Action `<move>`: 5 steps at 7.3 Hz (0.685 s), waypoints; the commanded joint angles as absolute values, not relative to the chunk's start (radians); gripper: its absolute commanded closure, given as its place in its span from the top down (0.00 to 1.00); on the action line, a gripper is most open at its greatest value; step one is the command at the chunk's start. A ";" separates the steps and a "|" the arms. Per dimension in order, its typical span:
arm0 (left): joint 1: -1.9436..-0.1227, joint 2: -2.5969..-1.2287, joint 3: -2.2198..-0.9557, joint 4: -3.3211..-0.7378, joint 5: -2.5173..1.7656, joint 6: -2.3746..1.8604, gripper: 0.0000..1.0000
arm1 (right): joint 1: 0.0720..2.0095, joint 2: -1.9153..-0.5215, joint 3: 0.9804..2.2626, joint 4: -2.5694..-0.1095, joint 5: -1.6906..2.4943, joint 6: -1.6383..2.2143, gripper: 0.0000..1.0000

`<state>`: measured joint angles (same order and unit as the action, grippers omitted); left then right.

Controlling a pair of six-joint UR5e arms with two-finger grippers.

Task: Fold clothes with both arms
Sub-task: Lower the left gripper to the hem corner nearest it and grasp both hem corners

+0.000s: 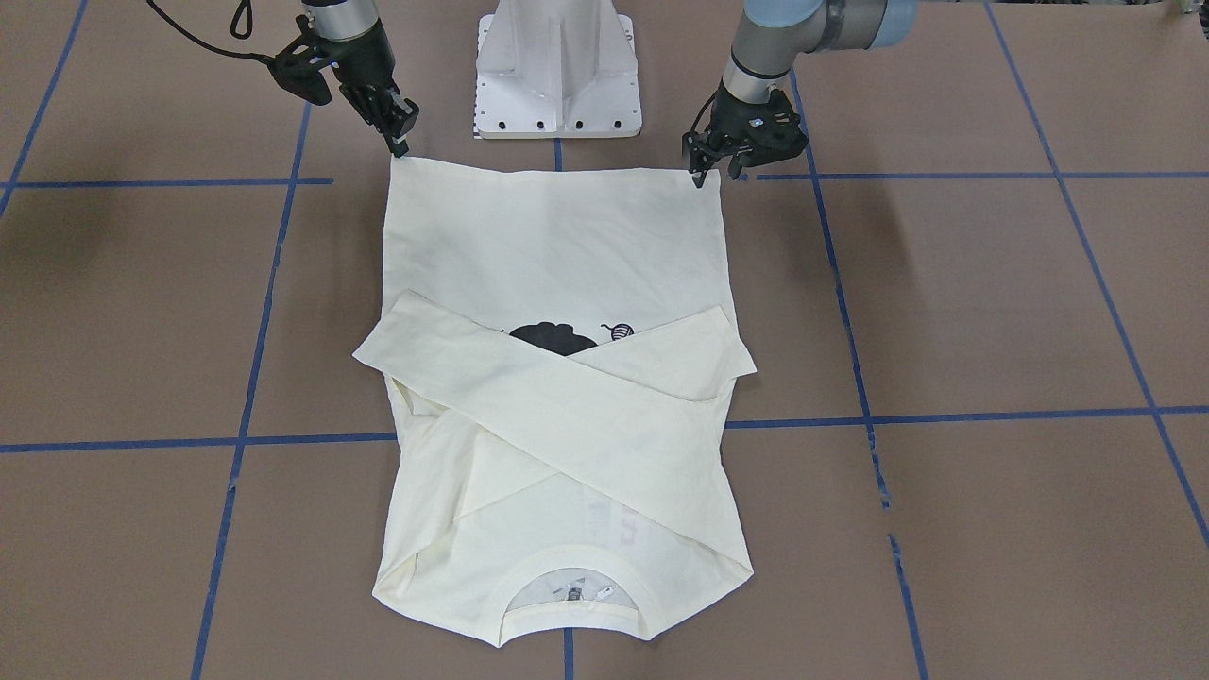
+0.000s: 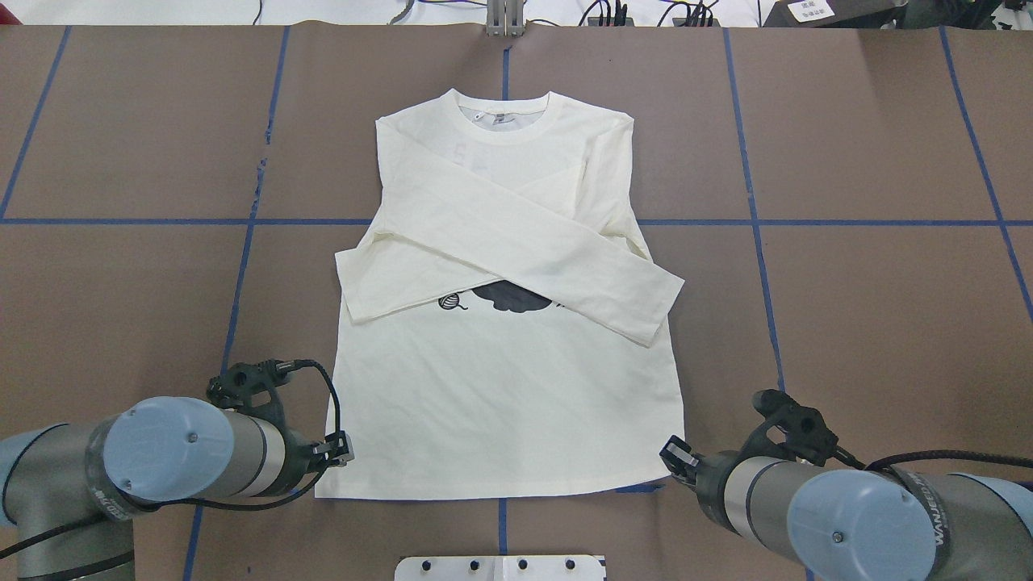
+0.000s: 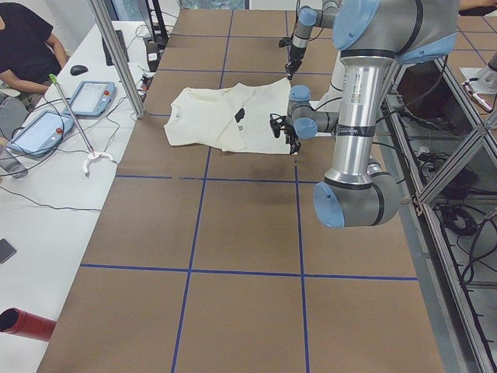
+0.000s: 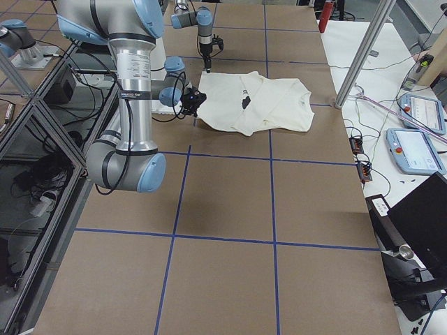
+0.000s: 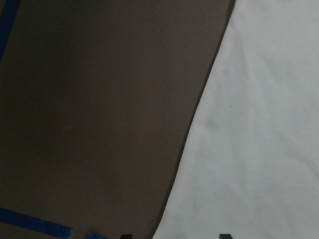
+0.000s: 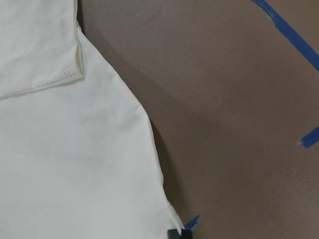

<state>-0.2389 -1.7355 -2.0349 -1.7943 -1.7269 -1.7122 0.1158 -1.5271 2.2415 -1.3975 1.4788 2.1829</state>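
The cream-white shirt [image 2: 500,403] lies flat on the brown table with the cat print [image 2: 508,297] up. Its sleeves are crossed over the chest, the collar [image 2: 500,105] is far from me and the hem is near me. My left gripper [image 2: 340,450] is at the hem's left corner. In the left wrist view its fingertips [image 5: 127,236] stand apart astride the shirt's edge [image 5: 259,124]. My right gripper [image 2: 671,453] is at the hem's right corner. In the right wrist view its tips [image 6: 179,234] sit together at the cloth's corner [image 6: 75,149].
The white pedestal base [image 2: 500,567] stands between my arms just behind the hem. Blue tape lines [image 2: 750,222] grid the table. In the exterior left view a side table with tablets [image 3: 89,97] and a seated person [image 3: 27,47] are beyond the table's far edge.
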 commanded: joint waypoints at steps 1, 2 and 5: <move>-0.230 -1.741 -2.025 -1.790 -1.726 -1.713 0.64 | 0.115 -1.528 2.243 -1.397 1.479 2.183 0.00; -0.230 -1.738 -2.025 -1.790 -1.726 -1.713 0.63 | 0.117 -1.528 2.243 -1.397 1.479 2.183 0.00; -0.227 -1.735 -2.020 -1.787 -1.736 -1.721 0.61 | 0.117 -1.529 2.243 -1.397 1.479 2.183 0.00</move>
